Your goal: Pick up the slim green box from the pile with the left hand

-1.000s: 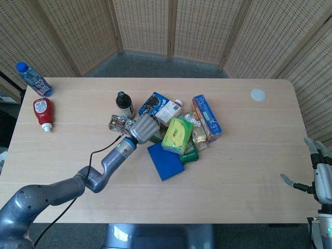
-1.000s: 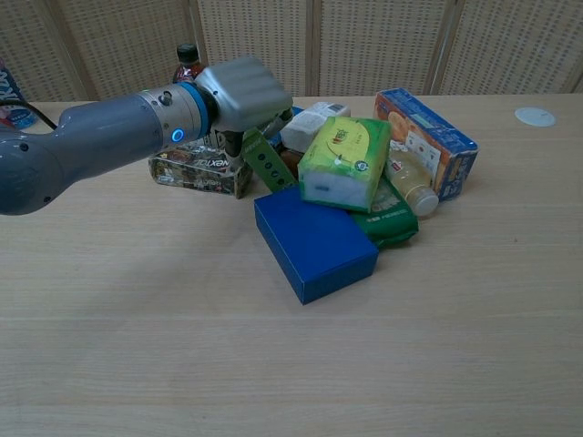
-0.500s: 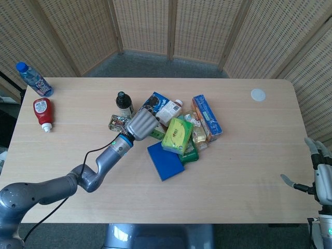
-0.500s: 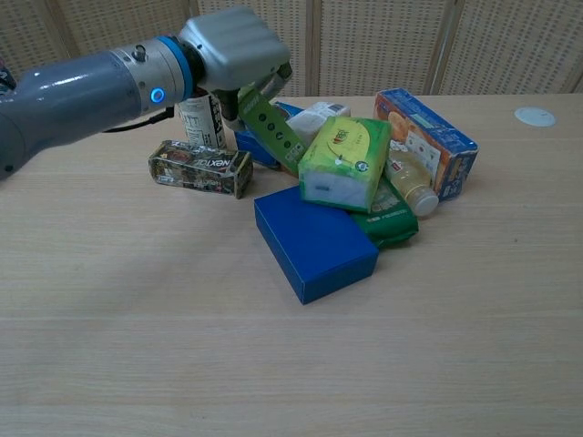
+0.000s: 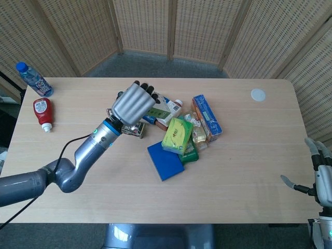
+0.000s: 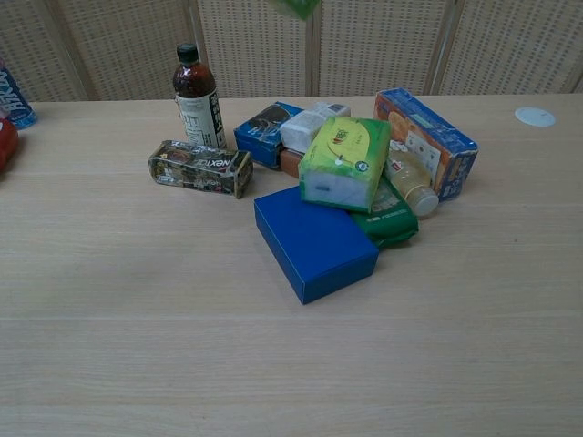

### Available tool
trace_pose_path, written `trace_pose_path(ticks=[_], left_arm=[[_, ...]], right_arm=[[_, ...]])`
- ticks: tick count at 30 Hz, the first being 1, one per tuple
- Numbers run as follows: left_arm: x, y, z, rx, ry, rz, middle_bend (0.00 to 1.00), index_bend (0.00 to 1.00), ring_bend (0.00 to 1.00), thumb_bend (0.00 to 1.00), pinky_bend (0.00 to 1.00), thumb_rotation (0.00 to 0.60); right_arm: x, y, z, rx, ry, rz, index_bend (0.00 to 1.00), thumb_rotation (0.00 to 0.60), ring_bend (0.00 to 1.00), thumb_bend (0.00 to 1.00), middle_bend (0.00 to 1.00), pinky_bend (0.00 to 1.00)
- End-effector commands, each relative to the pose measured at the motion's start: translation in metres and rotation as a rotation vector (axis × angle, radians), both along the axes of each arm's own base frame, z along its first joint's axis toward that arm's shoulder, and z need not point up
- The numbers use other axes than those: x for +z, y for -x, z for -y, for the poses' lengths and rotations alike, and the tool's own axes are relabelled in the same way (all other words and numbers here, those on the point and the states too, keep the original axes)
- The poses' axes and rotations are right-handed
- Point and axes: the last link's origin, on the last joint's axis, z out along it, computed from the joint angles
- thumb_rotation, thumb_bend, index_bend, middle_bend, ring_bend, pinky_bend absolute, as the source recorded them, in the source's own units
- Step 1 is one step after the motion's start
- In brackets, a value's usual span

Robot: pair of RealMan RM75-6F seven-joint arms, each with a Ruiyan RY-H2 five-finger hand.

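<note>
My left hand (image 5: 133, 104) is raised above the left side of the pile and grips the slim green box (image 5: 154, 112), of which only a green sliver shows past the fingers. In the chest view the hand is out of frame; only the box's lower tip (image 6: 297, 7) pokes in at the top edge, well clear of the pile. My right hand (image 5: 320, 175) hangs beyond the table's right front corner, fingers apart and holding nothing.
The pile holds a flat blue box (image 6: 314, 241), a light green tissue pack (image 6: 344, 162), an orange-and-blue carton (image 6: 425, 141), a dark bottle (image 6: 199, 96) and a patterned box (image 6: 200, 168). A red bottle (image 5: 43, 113) and a water bottle (image 5: 33, 79) lie far left. A white disc (image 5: 258, 94) sits far right.
My left hand has risen with the green box, pulling it out of the pile and up out of the chest view. The right hand has not moved.
</note>
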Motion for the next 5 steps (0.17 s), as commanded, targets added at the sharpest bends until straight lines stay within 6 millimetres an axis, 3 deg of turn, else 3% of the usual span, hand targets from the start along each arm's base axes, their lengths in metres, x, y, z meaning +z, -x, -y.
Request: trace_pose_path(ticks=[1, 5], left_arm=[[0.041, -0.017, 0.007, -0.016, -0.069, 0.026, 0.79, 0.76, 0.53, 0.0, 0.72, 0.6], [0.061, -0.023, 0.012, -0.018, -0.092, 0.043, 0.79, 0.76, 0.53, 0.0, 0.72, 0.6]], right_arm=[[0.0, -0.001, -0.001, 0.003, 0.0, -0.001, 0.0, 0.514, 0.0, 0.0, 0.0, 0.0], [0.0, -0.001, -0.002, 0.008, -0.002, -0.001, 0.0, 0.513, 0.0, 0.0, 0.0, 0.0]])
